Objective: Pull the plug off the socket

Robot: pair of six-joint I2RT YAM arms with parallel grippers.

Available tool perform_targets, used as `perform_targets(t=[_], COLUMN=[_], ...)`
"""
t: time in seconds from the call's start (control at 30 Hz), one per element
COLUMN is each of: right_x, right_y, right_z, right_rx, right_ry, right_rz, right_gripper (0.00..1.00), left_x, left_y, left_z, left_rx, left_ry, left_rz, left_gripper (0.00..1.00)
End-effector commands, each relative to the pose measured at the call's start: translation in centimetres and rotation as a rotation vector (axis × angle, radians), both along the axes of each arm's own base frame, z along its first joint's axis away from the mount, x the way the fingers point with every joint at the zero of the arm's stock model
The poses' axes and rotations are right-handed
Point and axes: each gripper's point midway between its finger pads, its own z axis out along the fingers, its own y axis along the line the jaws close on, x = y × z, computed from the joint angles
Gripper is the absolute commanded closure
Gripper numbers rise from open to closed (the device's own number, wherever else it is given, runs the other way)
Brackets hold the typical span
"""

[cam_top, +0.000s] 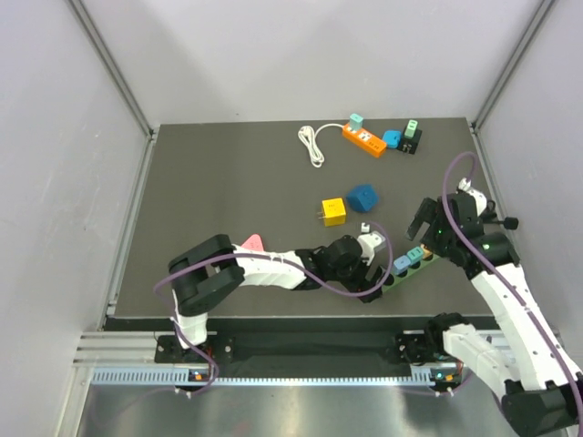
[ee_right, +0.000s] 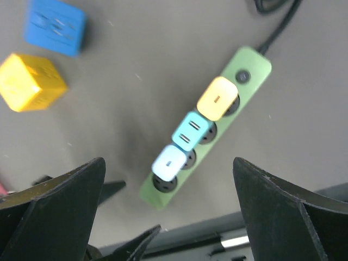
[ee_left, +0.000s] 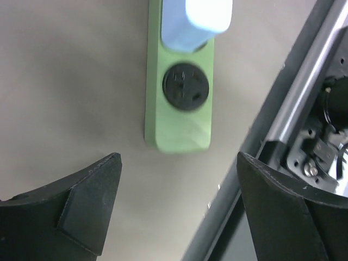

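**Lining up on a plug before the pull.** The pale green plastic power strip (ee_right: 247, 68) lies on the dark grey bench (cam_top: 228, 200) near its front edge. It carries three blocky adapters in a row: a cream-yellow plug (ee_right: 217, 98), a teal plug (ee_right: 191, 130) and a light blue plug (ee_right: 171, 161). The black round end socket (ee_left: 186, 86) is vacant.

To do this well, brace the strip with one arm, preferably on its bare end. Close the other squarely across one plug's flat sides, then draw straight out along the prongs. A slanted pull would likely drag the light strip along.

The left claw (ee_left: 179, 179) is spread wide and holds nothing. It hovers above the strip's free end and touches neither strip nor plug, as far as shown. The right claw (ee_right: 168, 185) is likewise spread wide and empty, poised above the plug row.
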Motion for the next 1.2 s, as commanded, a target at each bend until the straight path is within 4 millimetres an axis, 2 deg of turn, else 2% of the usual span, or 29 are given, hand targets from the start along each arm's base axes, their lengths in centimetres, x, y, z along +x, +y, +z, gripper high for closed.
perform_targets(t=[0.0,0.1,0.13,0.2,0.3,0.33,0.43,0.5,0.53,0.57,0.67,0.8,0.9,0.93,1.1,1.17], right_x=[-0.5,-0.2,0.0,0.4,0.7,0.9,1.4,1.7,1.9,1.9,2.6,3.2,3.7,3.9,4.6,4.9], right_y=[0.4,-0.2,-0.7,-0.9,-1.5,-2.3,-2.6,-2.9,-3.3,-3.4,-3.8,-3.7,-3.8,-3.8,-3.8,-3.8], right_z=[-1.7,-2.4,-2.4,-2.5,-3.0,-3.1,-3.4,-3.4,-3.5,-3.6,-3.5,-3.7,-4.3,-4.7,-5.5,-5.9], right_rx=[0.038,0.066,0.075,0.112,0.138,0.141,0.195,0.207,0.2,0.196,0.2,0.228,0.249,0.255,0.272,0.276], right_ry=[0.085,0.124,0.131,0.16,0.205,0.21,0.211,0.204,0.205,0.206,0.206,0.23,0.249,0.265,0.291,0.284], right_rz=[0.071,0.039,0.019,0.0,-0.03,-0.06,-0.076,-0.091,-0.11,-0.121,-0.136,-0.16,-0.19,-0.195,-0.215,-0.223], right_gripper=[0.0,0.0,0.0,0.0,0.0,0.0,0.02,0.1,0.22,0.27,0.27,0.27,0.27,0.28,0.32,0.33], left_x=[1.0,1.7,1.8,1.8,1.5,1.5,1.1,0.9,0.6,0.5,0.2,0.6,0.8,0.7,1.1,0.9], left_y=[-2.7,-4.1,-4.3,-4.6,-4.5,-4.6,-4.5,-4.6,-4.7,-4.8,-4.8,-4.0,-3.4,-3.3,-2.5,-2.3], left_z=[2.1,1.8,0.7,-0.2,-1.1,-1.2,-1.7,-2.3,-2.5,-2.7,-3.5,-4.8,-5.5,-5.6,-6.4,-6.6], left_rx=[-0.062,-0.047,-0.022,-0.004,0.003,0.0,-0.005,0.0,0.002,0.009,0.035,0.097,0.133,0.143,0.189,0.199], left_ry=[-0.109,-0.156,-0.161,-0.165,-0.173,-0.181,-0.188,-0.195,-0.198,-0.199,-0.216,-0.25,-0.263,-0.272,-0.281,-0.278], left_rz=[-0.035,-0.044,-0.05,-0.06,-0.08,-0.085,-0.096,-0.099,-0.105,-0.11,-0.097,-0.034,-0.003,-0.001,0.015,0.007], left_gripper=[0.09,0.07,0.08,0.1,0.15,0.15,0.19,0.23,0.24,0.27,0.32,0.45,0.51,0.57,0.78,0.93])
